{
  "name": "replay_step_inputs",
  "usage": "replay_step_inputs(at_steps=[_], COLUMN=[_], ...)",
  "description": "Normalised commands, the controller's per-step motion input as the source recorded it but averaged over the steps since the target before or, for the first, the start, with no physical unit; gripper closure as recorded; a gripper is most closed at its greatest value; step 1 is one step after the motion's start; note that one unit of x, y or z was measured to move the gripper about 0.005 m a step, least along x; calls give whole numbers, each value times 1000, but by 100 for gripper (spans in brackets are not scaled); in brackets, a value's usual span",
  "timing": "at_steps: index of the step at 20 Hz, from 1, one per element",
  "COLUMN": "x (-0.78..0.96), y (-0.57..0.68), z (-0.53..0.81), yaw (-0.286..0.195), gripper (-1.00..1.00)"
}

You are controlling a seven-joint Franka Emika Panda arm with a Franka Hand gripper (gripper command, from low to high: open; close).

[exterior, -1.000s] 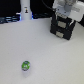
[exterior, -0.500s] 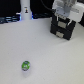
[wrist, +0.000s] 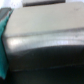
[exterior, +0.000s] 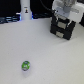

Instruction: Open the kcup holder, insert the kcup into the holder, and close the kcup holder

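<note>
The gripper (exterior: 64, 19) hovers right at the black kcup holder (exterior: 62, 29); its jaw spread cannot be told. The kcup (exterior: 25, 65) lies well apart from it. Misaligned, it might nudge the holder without opening it.

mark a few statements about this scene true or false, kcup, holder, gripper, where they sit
1. The kcup lies on the white table, apart from the gripper. True.
2. The kcup is already inside the kcup holder. False: it sits out on the table, well away from the holder.
3. The gripper is at the kcup holder, toward the exterior view's right. True.
4. The kcup holder is white. False: it is a black boxy block.
5. The gripper is holding the kcup. False: the kcup sits alone on the table; whether the gripper is open or shut cannot be told.
</note>
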Motion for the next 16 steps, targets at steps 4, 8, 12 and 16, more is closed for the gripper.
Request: replay_step_inputs(at_steps=[4, 8, 12, 16], x=[776, 877, 869, 856], y=[-383, -386, -437, -494], z=[155, 99, 115, 117], yaw=[-52, -46, -52, -61], gripper=[100, 100, 100, 100])
